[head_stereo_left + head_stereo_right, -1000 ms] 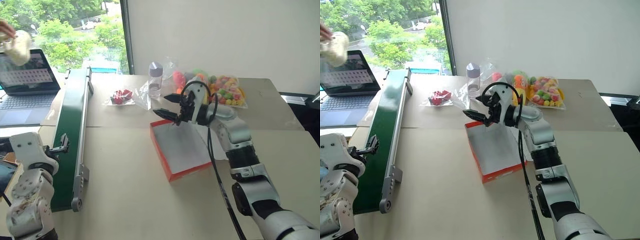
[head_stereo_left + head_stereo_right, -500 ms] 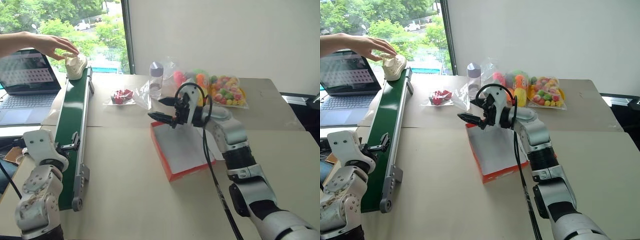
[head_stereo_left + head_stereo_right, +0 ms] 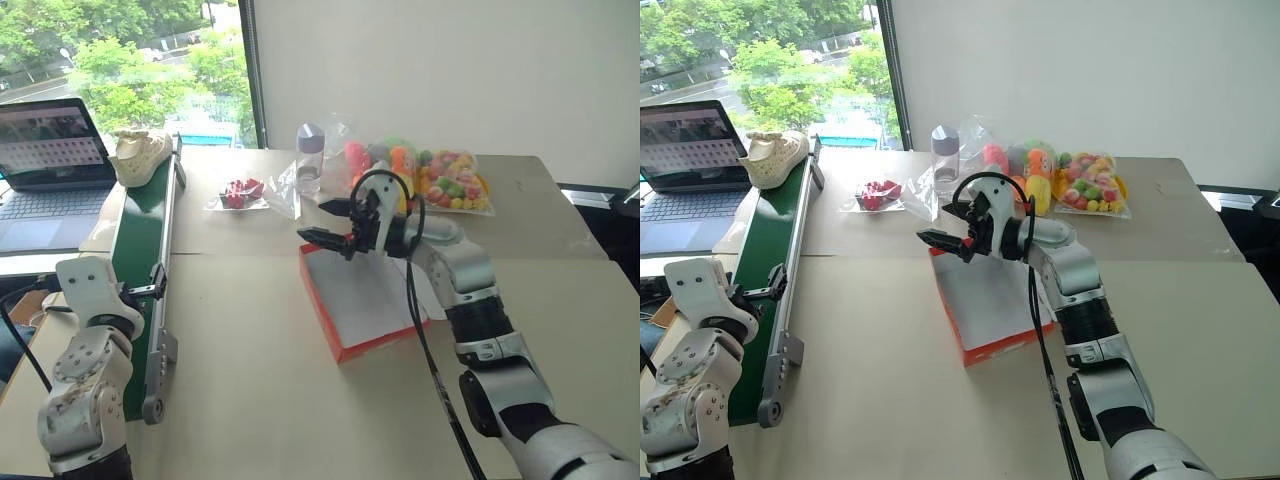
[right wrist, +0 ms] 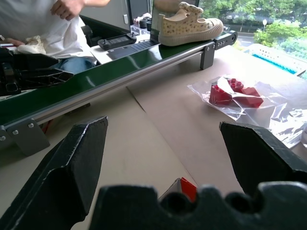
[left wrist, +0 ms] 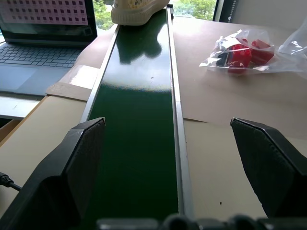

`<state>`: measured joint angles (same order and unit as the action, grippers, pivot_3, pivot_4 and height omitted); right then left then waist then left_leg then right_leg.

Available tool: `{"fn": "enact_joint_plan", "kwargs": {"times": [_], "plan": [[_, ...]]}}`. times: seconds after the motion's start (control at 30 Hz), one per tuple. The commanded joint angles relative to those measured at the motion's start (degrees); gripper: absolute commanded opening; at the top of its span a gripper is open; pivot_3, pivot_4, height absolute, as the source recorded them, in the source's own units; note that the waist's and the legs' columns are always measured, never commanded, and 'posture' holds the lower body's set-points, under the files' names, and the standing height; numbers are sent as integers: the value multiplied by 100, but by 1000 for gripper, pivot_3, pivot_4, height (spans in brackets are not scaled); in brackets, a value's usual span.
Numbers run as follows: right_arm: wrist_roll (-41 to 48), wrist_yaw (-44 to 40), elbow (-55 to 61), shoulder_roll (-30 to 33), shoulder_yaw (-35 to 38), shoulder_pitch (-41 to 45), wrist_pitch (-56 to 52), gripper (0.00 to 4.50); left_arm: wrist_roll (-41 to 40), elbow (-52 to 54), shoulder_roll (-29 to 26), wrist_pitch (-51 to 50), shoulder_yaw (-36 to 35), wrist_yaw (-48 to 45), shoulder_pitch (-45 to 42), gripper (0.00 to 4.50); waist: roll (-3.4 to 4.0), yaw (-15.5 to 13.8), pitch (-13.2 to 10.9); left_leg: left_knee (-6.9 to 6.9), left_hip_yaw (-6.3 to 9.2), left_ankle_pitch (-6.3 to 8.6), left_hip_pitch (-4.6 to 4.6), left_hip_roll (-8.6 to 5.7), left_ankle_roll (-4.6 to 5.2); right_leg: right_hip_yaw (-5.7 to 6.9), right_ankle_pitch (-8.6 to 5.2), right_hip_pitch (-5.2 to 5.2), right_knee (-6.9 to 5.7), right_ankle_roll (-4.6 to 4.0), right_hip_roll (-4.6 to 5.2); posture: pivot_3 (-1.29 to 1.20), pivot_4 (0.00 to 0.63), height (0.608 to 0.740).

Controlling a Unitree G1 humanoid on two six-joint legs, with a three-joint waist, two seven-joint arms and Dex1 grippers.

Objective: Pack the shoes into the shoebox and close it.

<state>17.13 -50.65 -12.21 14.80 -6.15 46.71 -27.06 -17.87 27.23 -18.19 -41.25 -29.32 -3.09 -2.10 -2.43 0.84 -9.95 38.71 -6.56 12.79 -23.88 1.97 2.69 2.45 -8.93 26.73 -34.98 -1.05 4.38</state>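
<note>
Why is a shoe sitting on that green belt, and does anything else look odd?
One cream shoe stands upright at the far end of the green conveyor, apart from the open, empty shoebox. Both tools, left and right, are open and hold nothing. Nothing looks spilled or damaged.

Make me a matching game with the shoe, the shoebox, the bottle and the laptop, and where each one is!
Things:
1. shoe
2. shoebox
3. bottle
4. laptop

Places:
A. under the right gripper
B. far end of the green conveyor
C. left of the conveyor
D. beside the bags of colourful toys

Pairs: 1-B, 2-A, 3-D, 4-C
</note>
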Motion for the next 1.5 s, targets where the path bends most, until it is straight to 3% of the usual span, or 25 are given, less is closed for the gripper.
{"fn": "enact_joint_plan", "kwargs": {"times": [0.03,0.67,0.73,1.17,1.23,1.5], "plan": [[149,-5,295,-30,36,15,-59,4442,155,-170,-191,248,-459,162,60,4500,0,5,0,-1,0,0,0,0,0,0,0,1,0,0,0,0,150,740],[200,18,619,-46,61,-68,-355,4442,-234,-1959,-1241,1647,-928,-1347,158,4500,2,-4,-1,-7,0,0,-46,3,-4,7,15,49,5,-45,7,0,150,740],[201,36,659,-41,70,-91,-383,4500,-257,-2112,-1329,1661,-890,-1430,123,3966,2,-4,-1,-7,0,0,-46,3,-4,7,14,50,5,-44,8,0,150,740],[272,169,858,47,71,-173,-518,4500,-332,-3064,-1745,1700,-524,-2156,-223,3966,3,-4,-2,-12,0,1,-49,4,-6,9,16,55,6,-44,15,0,150,740],[271,185,868,62,58,-178,-518,4500,-449,-3100,-1724,1697,-546,-2286,-296,4489,3,-12,-2,-12,0,0,-48,6,-8,11,16,56,4,-43,16,0,150,740],[282,237,954,99,31,-233,-543,4500,-525,-3060,-1744,1543,-381,-2413,-412,4489,2,-12,-2,-13,1,-1,-51,5,-11,18,18,56,4,-40,31,0,150,740]]}}
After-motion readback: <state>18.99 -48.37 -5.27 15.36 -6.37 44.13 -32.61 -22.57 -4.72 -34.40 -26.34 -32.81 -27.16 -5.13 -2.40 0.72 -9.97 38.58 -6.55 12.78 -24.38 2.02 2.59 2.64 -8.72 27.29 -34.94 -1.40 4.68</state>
